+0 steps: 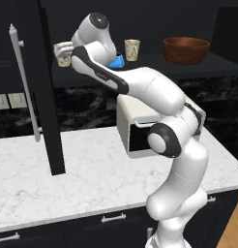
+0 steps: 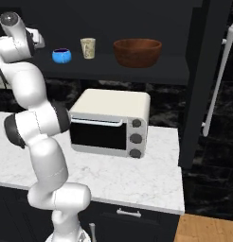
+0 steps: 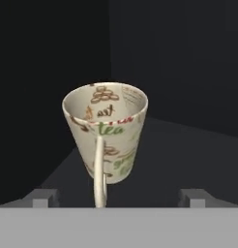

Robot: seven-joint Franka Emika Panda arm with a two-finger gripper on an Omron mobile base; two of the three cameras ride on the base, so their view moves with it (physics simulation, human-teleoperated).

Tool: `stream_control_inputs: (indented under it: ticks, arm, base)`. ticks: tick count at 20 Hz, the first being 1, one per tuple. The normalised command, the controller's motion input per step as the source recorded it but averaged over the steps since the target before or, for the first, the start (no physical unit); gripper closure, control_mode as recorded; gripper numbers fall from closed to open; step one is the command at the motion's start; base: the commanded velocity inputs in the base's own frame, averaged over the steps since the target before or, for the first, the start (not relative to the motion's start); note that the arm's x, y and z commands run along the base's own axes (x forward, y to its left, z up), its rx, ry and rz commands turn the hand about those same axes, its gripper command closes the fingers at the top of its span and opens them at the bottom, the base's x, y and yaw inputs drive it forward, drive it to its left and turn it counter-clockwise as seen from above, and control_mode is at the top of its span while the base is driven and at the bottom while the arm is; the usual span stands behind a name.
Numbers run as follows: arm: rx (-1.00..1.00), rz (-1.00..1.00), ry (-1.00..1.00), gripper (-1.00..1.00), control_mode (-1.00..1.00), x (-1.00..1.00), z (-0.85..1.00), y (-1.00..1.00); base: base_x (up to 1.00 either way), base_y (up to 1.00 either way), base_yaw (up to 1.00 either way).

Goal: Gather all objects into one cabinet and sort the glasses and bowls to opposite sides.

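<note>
cream-beige cup (image 3: pixel 105 138) stands upright at the far left end of the cabinet shelf (image 1: pixel 222 65), handle turned toward the hand camera. the gripper (image 3: pixel 120 197) sits just in front of it with its fingers apart, one tip on each side of the handle and neither touching the cup; the cup rests on the shelf under its own weight. in the left base view this cup (image 1: pixel 64 60) is partly hidden behind the wrist.

second beige cup (image 2: pixel 88 48) stands near the middle of the shelf, with the small blue bowl (image 2: pixel 61 56) just beside it on the left. the large brown bowl (image 2: pixel 137 52) occupies the right end, well apart from the cups.

judgement: all four objects are inside one cabinet, so gathering looks complete. sorting is not: the blue bowl sits between the two cups instead of beside the brown bowl. the left-end placement of the cup suits a cups-left, bowls-right layout.

the open door (image 1: pixel 47 97) with its bar handle (image 1: pixel 25 82) leaves the shelf accessible above the toaster oven (image 2: pixel 111 123).
</note>
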Motion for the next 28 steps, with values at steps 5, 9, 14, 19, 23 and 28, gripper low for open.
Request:
stream_control_inputs:
  ticks: [5,9,14,19,23,28]
  arm:
    - [0.12,0.00,-0.18,-1.00,-1.00,-0.60,-0.18,-0.62]
    - [0.14,0.00,-0.21,-1.00,-1.00,-0.67,-0.26,-0.59]
    - [0.15,0.00,-0.09,-1.00,-1.00,-0.60,0.08,-0.67]
    - [0.06,-0.05,0.00,-1.00,-1.00,-0.66,0.30,-0.65]
    - [0.01,-0.06,0.00,-1.00,-1.00,-0.74,0.30,-0.67]
    - [0.00,-0.07,0.00,-1.00,-1.00,-0.41,0.14,-0.63]
  base:
    - [0.00,0.00,0.00]
    - [0.00,0.00,0.00]
    - [0.00,0.00,0.00]
    - [0.00,0.00,0.00]
    - [0.00,0.00,0.00]
    - [0.00,0.00,0.00]
